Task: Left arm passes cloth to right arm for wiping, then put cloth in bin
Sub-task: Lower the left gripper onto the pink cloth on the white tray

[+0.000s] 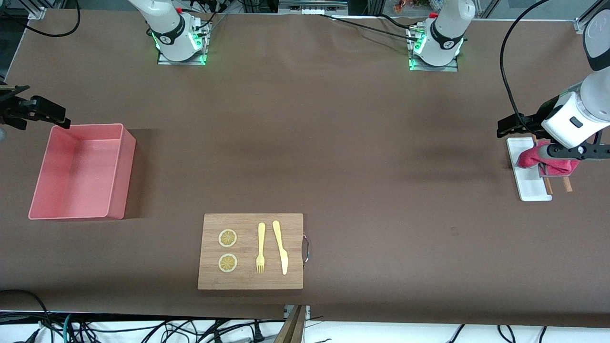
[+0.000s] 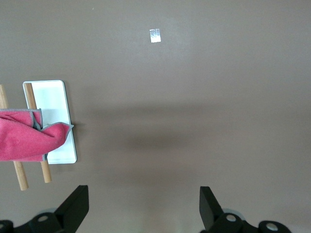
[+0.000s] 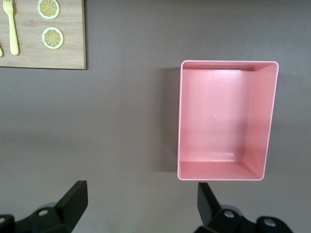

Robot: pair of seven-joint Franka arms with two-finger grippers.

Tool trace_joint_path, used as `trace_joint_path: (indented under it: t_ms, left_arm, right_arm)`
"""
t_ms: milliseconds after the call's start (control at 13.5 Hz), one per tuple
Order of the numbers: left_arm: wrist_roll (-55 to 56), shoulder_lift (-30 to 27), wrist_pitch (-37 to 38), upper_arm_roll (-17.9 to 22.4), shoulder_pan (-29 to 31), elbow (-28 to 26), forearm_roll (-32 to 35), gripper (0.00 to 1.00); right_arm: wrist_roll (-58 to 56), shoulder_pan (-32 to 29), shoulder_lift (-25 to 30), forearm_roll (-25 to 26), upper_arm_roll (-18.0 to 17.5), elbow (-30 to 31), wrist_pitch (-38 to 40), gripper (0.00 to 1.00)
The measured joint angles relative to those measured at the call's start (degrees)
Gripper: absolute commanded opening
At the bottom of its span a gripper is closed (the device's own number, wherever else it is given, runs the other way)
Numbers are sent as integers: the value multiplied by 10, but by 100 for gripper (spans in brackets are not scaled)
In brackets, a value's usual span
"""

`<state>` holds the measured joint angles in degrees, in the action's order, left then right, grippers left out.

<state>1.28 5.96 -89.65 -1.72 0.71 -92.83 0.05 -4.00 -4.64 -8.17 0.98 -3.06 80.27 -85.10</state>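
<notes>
Left gripper: fingers spread, empty, hovering beside the small magenta-pink terry cloth draped over wooden sticks | Right gripper: fingers spread, empty, hovering beside the salmon-pink rectangular plastic bin

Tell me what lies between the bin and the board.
Nothing: in the front view, only bare brown table separates the bin from the board. The right wrist view shows the same.

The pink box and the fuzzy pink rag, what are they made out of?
The bin looks like smooth plastic: its straight walls and floor shine a little under the light. The cloth looks like soft fabric, maybe terry: it droops in folds over two wooden sticks on a white tray.
</notes>
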Motion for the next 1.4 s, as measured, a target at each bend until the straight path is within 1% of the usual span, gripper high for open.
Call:
trace_joint_path:
  t_ms: [295, 1403]
  left_arm:
    - [13, -6, 3, -10, -6, -3, 0, 100]
    - [20, 3, 2, -11, -11, -6, 0, 100]
  right_arm:
    - [0, 0, 0, 0, 0, 0, 0, 100]
    - [0, 0, 0, 0, 0, 0, 0, 100]
